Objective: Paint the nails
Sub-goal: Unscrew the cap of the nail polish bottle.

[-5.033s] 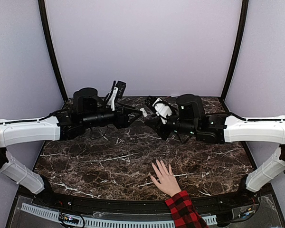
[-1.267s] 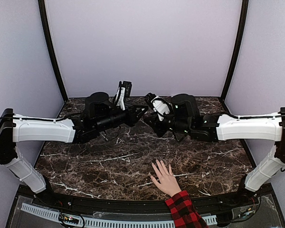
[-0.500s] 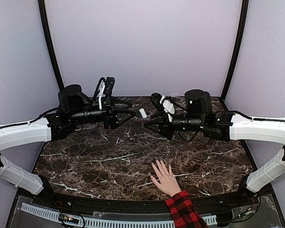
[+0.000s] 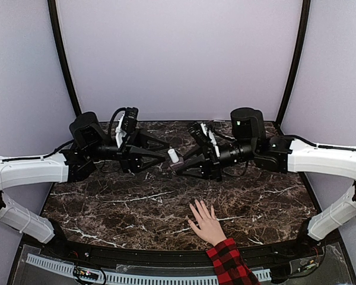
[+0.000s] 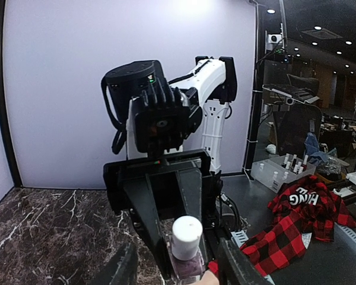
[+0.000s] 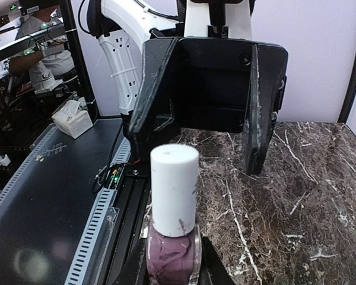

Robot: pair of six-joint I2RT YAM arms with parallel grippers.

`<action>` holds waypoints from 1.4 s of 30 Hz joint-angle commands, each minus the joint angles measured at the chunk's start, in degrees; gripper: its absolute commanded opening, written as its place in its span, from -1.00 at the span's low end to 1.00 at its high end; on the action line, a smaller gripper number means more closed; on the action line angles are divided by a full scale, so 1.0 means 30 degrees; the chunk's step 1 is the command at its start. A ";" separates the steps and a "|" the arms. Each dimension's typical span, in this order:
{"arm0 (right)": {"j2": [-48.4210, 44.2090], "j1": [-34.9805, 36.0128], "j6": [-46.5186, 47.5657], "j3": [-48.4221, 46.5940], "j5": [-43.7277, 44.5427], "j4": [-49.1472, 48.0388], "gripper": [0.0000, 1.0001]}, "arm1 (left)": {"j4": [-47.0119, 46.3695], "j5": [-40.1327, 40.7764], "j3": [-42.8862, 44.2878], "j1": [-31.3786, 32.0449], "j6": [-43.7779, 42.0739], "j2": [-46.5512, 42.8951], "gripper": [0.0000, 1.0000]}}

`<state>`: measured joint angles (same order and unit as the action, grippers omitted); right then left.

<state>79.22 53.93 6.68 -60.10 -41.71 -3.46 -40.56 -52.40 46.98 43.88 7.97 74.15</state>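
A human hand with a red-and-black plaid sleeve lies flat at the table's near edge. Its nails are too small to make out. My right gripper is shut on a purple polish bottle with a white cap, holding it upright above mid-table. The cap is on. My left gripper is half open and empty, its fingers just left of the bottle and facing the cap. In the left wrist view the plaid sleeve shows behind the bottle.
The dark marble tabletop runs between lilac walls. A black rail with a slotted white strip lines the near edge. Beyond the table stand a tissue box and a tray of small bottles.
My left gripper has drawn back to the left, off the bottle, and stands half open. My right gripper has carried the capped bottle a little higher and toward the near edge. The hand has not moved.
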 commanded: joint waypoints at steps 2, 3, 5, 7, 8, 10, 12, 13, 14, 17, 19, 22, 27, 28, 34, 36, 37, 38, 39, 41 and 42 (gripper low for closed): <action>0.0430 -0.0077 0.0037 -0.0910 -0.2088 -0.0107 -0.98 | -0.1733 -0.1759 0.0270 0.0569 -0.0143 0.0740 -0.11; 0.0502 -0.0084 0.0016 -0.0966 -0.2164 -0.0065 -0.98 | -0.1888 -0.1799 0.0393 0.0716 -0.0139 0.0829 -0.12; 0.0616 -0.0088 0.0008 -0.1016 -0.2327 -0.0017 -0.98 | -0.2364 -0.1842 0.0508 0.0948 -0.0012 0.1094 -0.18; 0.0694 -0.0078 -0.0022 -0.1040 -0.2473 -0.0028 -0.98 | -0.2764 -0.1891 0.0621 0.1164 0.0099 0.1451 -0.26; 0.0733 -0.0077 -0.0050 -0.1074 -0.2571 -0.0044 -0.98 | -0.2870 -0.1962 0.0693 0.1238 0.0113 0.1522 -0.29; 0.0838 -0.0070 -0.0084 -0.1063 -0.2737 -0.0059 -0.99 | -0.3270 -0.2016 0.0677 0.1390 0.0232 0.1722 -0.32; 0.0864 -0.0077 -0.0102 -0.1064 -0.2890 -0.0075 -0.99 | -0.3877 -0.2088 0.0598 0.1446 0.0500 0.1850 -0.32; 0.0861 -0.0092 -0.0095 -0.1077 -0.2931 -0.0068 -0.99 | -0.4212 -0.2114 0.0569 0.1455 0.0577 0.1920 -0.32; 0.0893 -0.0079 -0.0110 -0.1038 -0.2962 -0.0053 -0.99 | -0.4297 -0.2108 0.0548 0.1442 0.0657 0.1932 -0.32; 0.0894 -0.0089 -0.0116 -0.1008 -0.3105 -0.0075 -0.99 | -0.4461 -0.2190 0.0567 0.1485 0.0683 0.1969 -0.32; 0.0893 -0.0077 -0.0142 -0.0950 -0.3145 -0.0130 -0.99 | -0.4494 -0.2238 0.0562 0.1480 0.0710 0.1980 -0.36; 0.0926 -0.0084 -0.0175 -0.0963 -0.3203 -0.0132 -0.99 | -0.4345 -0.2287 0.0606 0.1472 0.0696 0.2001 -0.60; 0.0894 -0.0077 -0.0251 -0.0952 -0.3174 -0.0163 -0.99 | -0.3960 -0.2226 0.0670 0.1483 0.0793 0.2047 -0.94; 0.0897 -0.0062 -0.0302 -0.0960 -0.2970 -0.0163 -0.99 | -0.3830 -0.2150 0.0679 0.1486 0.0797 0.2021 -0.96; 0.0450 -0.0077 -0.0492 -0.0708 -0.0086 -0.0445 -0.99 | -0.1966 0.0119 0.0887 0.1476 0.0199 0.1782 -1.00; 0.0120 -0.0078 -0.0635 -0.0384 0.1061 -0.0877 -0.99 | -0.1176 0.1046 0.1042 0.1468 -0.0138 0.1737 -1.00; -0.0016 -0.0077 -0.0679 -0.0252 0.1628 -0.1029 -0.99 | -0.1021 0.1390 0.1047 0.1463 -0.0210 0.1694 -1.00; -0.0092 -0.0077 -0.0784 -0.0203 0.2175 -0.1129 -0.99 | -0.0751 0.1986 0.1043 0.1481 -0.0246 0.1647 -1.00; -0.0123 -0.0077 -0.0877 -0.0179 0.2879 -0.1200 -0.99 | -0.0493 0.2256 0.1040 0.1484 -0.0303 0.1619 -1.00; -0.0149 -0.0081 -0.1033 -0.0174 0.3840 -0.1254 -0.98 | -0.0149 0.3221 0.1064 0.1487 -0.0410 0.1581 -1.00; -0.0178 -0.0099 -0.1154 -0.0116 0.4495 -0.1351 -0.98 | -0.0039 0.3850 0.1066 0.1480 -0.0449 0.1582 -1.00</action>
<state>79.90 53.56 5.39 -60.45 -38.79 -1.65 -45.12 -48.10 48.73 47.62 8.49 80.09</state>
